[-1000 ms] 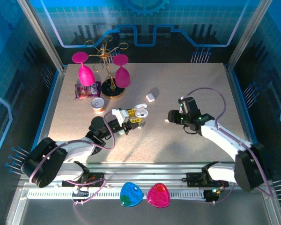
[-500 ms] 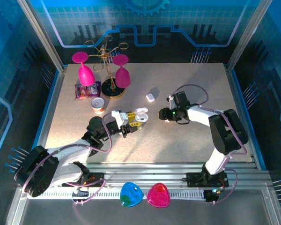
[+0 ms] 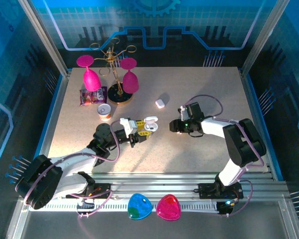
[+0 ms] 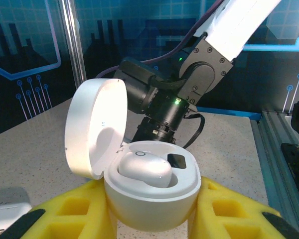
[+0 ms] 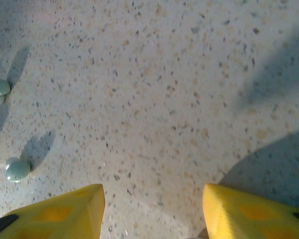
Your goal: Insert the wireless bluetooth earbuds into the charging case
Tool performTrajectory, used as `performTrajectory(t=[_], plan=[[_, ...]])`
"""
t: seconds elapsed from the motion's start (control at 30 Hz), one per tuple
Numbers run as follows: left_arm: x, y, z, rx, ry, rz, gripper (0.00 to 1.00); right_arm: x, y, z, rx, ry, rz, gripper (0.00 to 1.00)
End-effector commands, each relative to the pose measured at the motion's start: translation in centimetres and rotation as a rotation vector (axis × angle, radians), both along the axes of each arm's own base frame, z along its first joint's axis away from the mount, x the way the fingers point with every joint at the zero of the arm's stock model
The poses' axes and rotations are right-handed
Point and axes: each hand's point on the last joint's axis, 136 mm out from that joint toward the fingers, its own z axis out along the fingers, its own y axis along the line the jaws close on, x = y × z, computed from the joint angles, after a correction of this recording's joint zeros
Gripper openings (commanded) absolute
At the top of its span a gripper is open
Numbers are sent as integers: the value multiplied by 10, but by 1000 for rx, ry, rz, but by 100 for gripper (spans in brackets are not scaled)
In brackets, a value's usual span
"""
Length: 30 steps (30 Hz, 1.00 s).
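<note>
Earbud (image 4: 144, 169): one seated inside the open white charging case (image 4: 149, 196), centre of left wrist view.
Left gripper (image 4: 150, 214): pinching the case's base.
Right gripper (image 5: 152, 209): spread, empty, over table (image 5: 164, 99).
Loose buds (image 5: 17, 169): two, left edge.

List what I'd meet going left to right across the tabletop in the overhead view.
purple snack packet → small can → open charging case held in the left gripper → small white case → right gripper
</note>
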Motion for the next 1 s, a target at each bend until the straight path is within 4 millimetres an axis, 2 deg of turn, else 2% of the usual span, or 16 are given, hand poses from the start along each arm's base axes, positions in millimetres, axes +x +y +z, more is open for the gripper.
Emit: performTrajectory(t=[0.0,0.2,0.37,0.5,0.83,0.97], plan=[[-2,-5,13,-23,-46,-30,22,-8,-7,4,7,-5,-5,54],[-2,-5,13,-22,-43,-31,22,-13,-18,-3,-35,6,-28,52],[-1,-5,12,-16,-42,-27,22,-10,-26,-4,-64,-1,-56,63],[0,-6,11,-14,-38,-26,22,-15,-27,-5,-53,12,-65,64],[1,-6,10,-14,-40,-24,23,-56,-22,-8,-29,87,-34,63],[1,-7,11,-22,-37,-28,23,-67,-10,-1,10,83,0,63]])
